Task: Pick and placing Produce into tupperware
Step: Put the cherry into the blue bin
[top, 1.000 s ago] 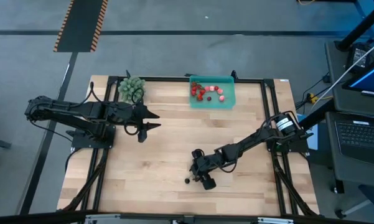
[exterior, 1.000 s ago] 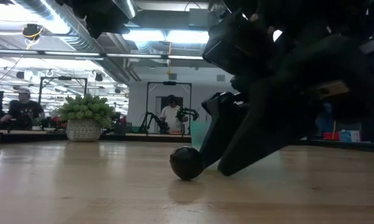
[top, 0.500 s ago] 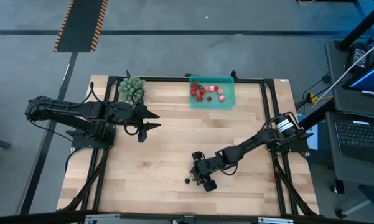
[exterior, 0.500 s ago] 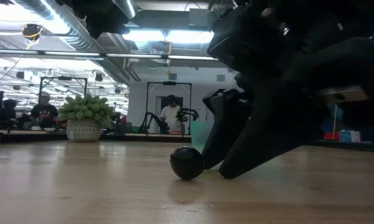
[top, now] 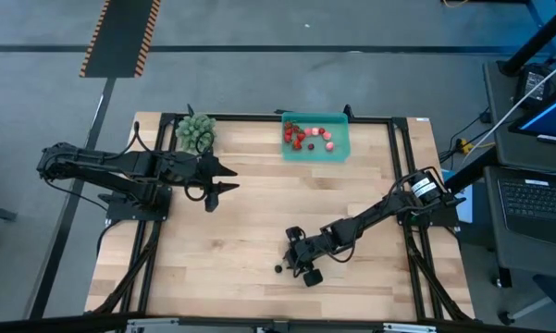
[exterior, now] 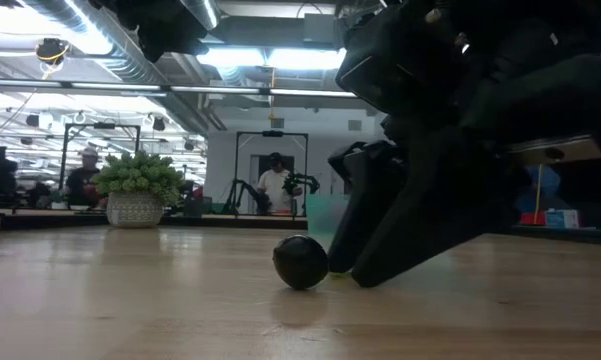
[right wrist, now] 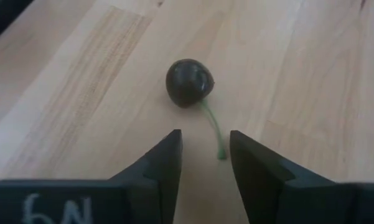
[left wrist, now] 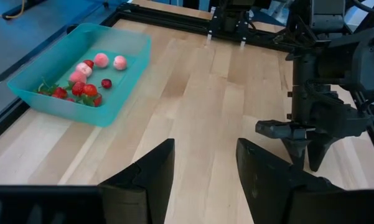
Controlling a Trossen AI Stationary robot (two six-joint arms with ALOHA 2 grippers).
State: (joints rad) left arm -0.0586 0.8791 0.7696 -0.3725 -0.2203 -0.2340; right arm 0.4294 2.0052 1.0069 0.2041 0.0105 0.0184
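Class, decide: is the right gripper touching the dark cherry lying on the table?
Apart. In the right wrist view the dark cherry lies on bare wood beyond the right gripper, whose fingers flank only its green stem, still open.

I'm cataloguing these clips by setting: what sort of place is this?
Probably a robotics lab or open workshop: ceiling ducts and strip lights overhead, another robot arm rig behind, people at benches, a laptop beside the wooden table.
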